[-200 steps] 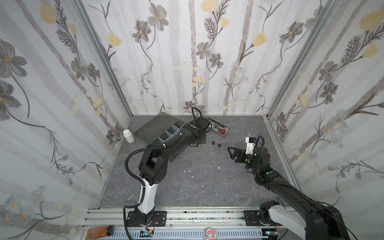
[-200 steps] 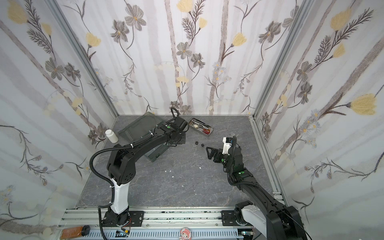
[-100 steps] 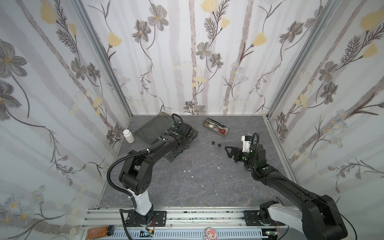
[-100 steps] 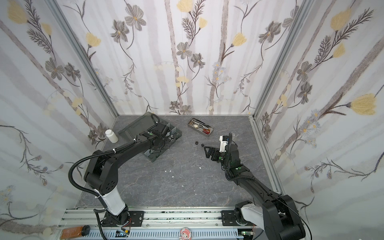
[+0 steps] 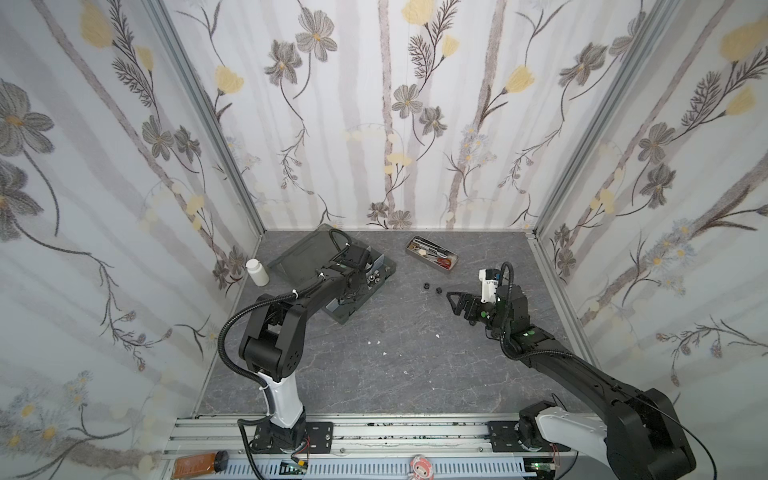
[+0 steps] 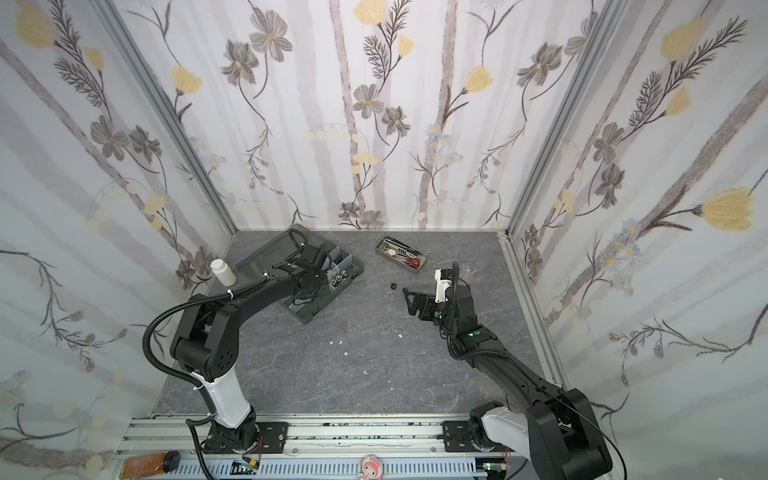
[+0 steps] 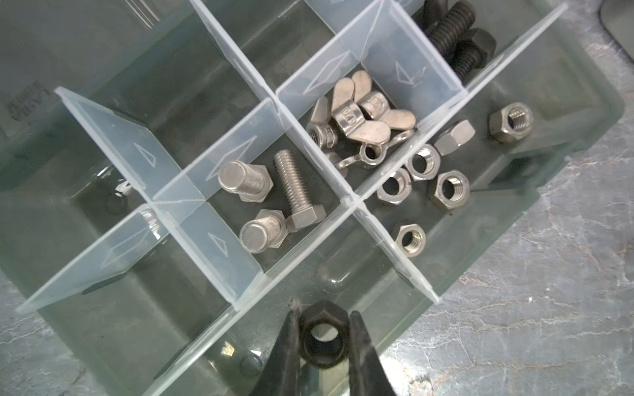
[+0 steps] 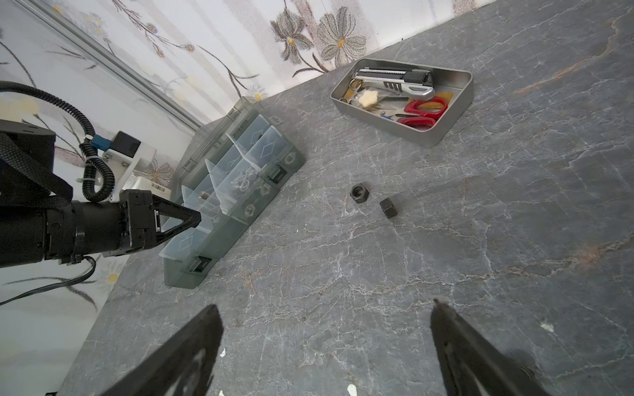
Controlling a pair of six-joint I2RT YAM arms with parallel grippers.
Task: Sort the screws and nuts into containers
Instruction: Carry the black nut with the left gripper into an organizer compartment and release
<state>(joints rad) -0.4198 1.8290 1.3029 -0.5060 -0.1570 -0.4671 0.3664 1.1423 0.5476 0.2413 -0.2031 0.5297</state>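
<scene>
My left gripper is shut on a black nut and holds it over a compartment at the near edge of the dark grey organizer box. Other compartments hold silver screws, silver nuts, wing nuts and black screws. In the right wrist view the left gripper hovers over the box. Two black nuts lie on the table. My right gripper hangs open above bare table just short of them, nothing between its fingers; it shows in both top views.
A metal tin with scissors and a knife stands at the back, beyond the loose nuts. A white bottle stands by the left wall. Small white scraps lie mid-table. Papered walls close in three sides.
My left arm has swung left from near the tin to over the organizer box. The right gripper has shifted slightly toward the loose nuts.
</scene>
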